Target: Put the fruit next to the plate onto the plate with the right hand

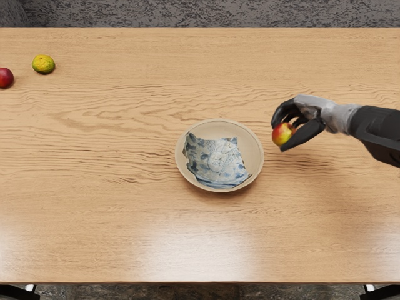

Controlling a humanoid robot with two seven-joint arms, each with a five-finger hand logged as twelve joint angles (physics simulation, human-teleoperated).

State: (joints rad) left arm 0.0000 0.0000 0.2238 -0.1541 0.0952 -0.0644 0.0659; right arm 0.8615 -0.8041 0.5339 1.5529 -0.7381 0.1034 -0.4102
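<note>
A beige plate [250, 142] with a blue and white pattern inside sits at the middle of the wooden table. Just right of its rim, a small red and yellow apple [282, 133] is held in my right hand [292, 127]. The dark fingers curl over the apple's top and the thumb presses from below. The fruit seems lifted slightly off the table, casting a shadow beneath. My right arm comes in from the right edge. The left arm does not show.
A yellow-green citrus fruit [43, 63] lies at the far left of the table. A red apple [5, 77] sits at the left edge, partly cut off. The table's far edge runs along the top of the picture.
</note>
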